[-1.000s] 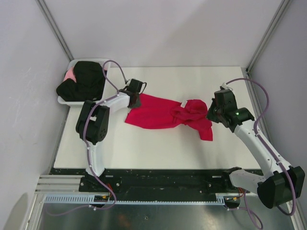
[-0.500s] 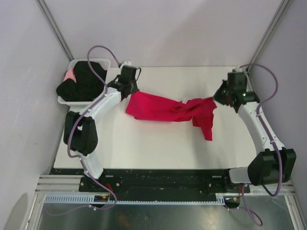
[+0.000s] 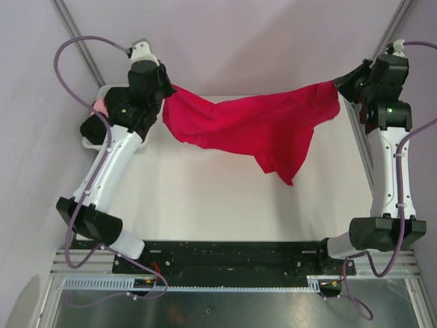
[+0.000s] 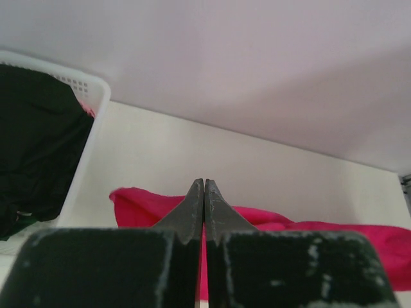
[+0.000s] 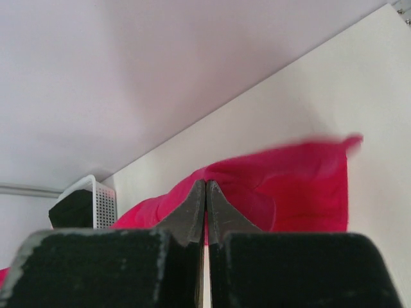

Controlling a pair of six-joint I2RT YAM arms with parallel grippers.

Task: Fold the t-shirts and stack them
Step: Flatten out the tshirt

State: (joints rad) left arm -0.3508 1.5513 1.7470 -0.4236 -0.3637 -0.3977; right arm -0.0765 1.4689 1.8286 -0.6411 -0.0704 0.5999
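Hanging red t-shirt (image 3: 259, 126) between end effectors (image 3: 164, 88) (image 3: 337, 85)

- Worktop (image 3: 205, 205): matte white, rectangular, centre of the top view; evenly lit, with soft shadows.
- Back wall (image 3: 259, 41): plain pale lilac-grey, across the upper frame.
- Left wall (image 3: 31, 178), right wall (image 3: 427, 198): same tone, at the frame's sides.
- Left corner post (image 3: 77, 41), right corner post (image 3: 398, 17): bare metal, slanting in from the upper corners.
- Base plate (image 3: 232, 247): black, along the worktop's lower edge.
- Slotted rail (image 3: 232, 283), with a grey metal sheet (image 3: 239, 311) below it: bottom of frame.
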